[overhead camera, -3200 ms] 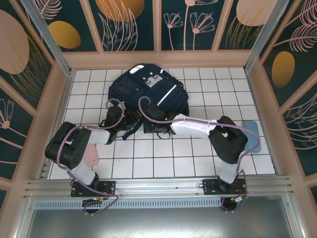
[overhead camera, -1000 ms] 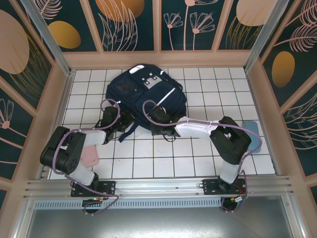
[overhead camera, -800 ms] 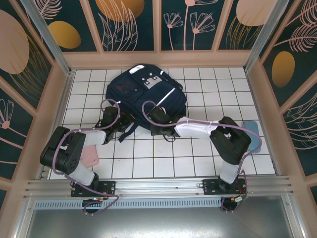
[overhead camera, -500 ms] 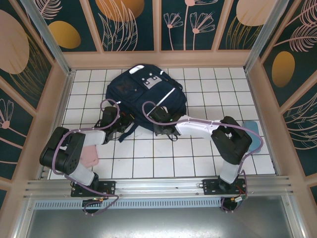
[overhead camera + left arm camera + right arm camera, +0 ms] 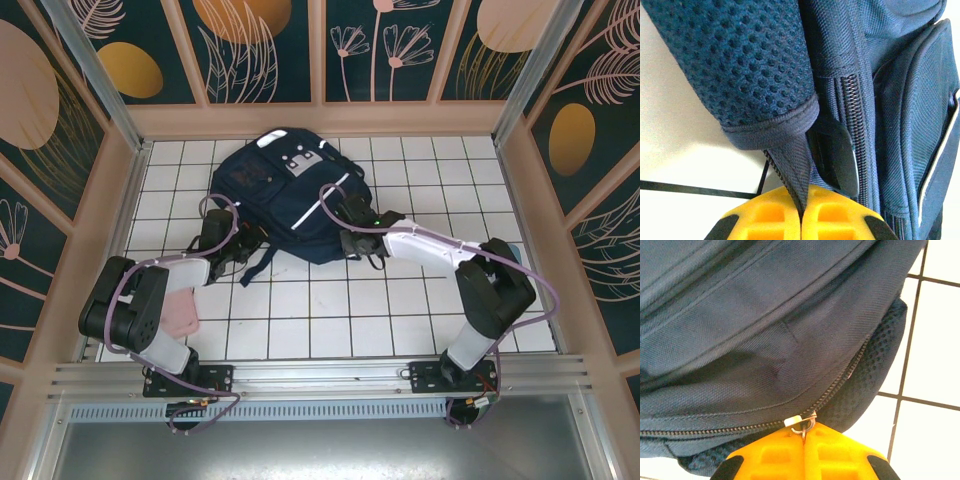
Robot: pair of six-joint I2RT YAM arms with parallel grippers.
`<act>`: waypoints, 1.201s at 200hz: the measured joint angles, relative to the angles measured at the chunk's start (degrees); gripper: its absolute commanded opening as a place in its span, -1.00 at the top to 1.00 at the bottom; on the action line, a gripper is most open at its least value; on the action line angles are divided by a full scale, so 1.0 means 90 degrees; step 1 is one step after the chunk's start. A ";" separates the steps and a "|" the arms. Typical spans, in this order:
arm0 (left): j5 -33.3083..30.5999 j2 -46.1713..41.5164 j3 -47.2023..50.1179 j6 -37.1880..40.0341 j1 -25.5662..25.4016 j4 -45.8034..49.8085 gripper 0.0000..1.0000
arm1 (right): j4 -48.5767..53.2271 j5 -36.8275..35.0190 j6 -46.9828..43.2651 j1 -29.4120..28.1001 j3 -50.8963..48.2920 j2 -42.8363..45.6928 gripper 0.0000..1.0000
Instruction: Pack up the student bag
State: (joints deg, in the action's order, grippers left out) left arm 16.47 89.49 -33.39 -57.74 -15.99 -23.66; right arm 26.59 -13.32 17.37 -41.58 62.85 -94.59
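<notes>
The student bag point(image 5: 285, 195), a big navy backpack with a thin white stripe and grey patches, lies on the white tiled table at the back centre. My left gripper point(image 5: 243, 247) is at its near left edge, shut on a navy webbing strap point(image 5: 795, 170) below the mesh shoulder pad point(image 5: 735, 60). My right gripper point(image 5: 347, 238) is at the bag's near right edge, shut on the metal zipper pull point(image 5: 804, 426) of the bag's zipper point(image 5: 840, 382). The zipper teeth run closed to the left of the pull.
A pink flat item point(image 5: 180, 313) lies under the left arm near the front left. A light blue flat item point(image 5: 515, 262) lies at the right, partly hidden by the right arm. Wooden walls enclose the table on three sides.
My right gripper has swung right and back along the bag's edge with the zipper pull. The bag has shifted and turned slightly. The left gripper has moved a little to the left.
</notes>
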 measured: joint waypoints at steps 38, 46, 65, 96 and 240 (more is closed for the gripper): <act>-0.0121 0.0002 -0.0214 0.0277 0.0153 0.0296 0.87 | 0.0119 0.0435 -0.0063 -0.0529 0.0000 0.0437 1.00; -0.0148 0.0002 -0.0238 0.0340 0.0180 0.0352 0.84 | 0.0124 0.0568 -0.0063 -0.0624 0.0000 0.0510 1.00; -0.0160 0.0041 -0.0345 0.0493 0.0206 0.0498 0.74 | 0.0119 0.0891 -0.0053 -0.0780 0.0000 0.0590 1.00; -0.0413 0.0090 -0.0702 0.0797 0.0206 0.0903 0.00 | -0.0070 0.1423 0.0075 -0.0884 0.0000 0.0588 1.00; -0.0852 -0.2739 0.0852 -0.0151 0.0197 0.2268 -0.47 | -0.1656 0.2671 0.0576 -0.1345 0.0848 -0.1112 1.00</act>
State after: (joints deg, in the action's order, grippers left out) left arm 8.80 64.84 -25.71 -59.09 -14.22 -3.25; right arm 11.68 10.72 22.55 -53.69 70.48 -104.60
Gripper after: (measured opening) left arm 0.750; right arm 0.055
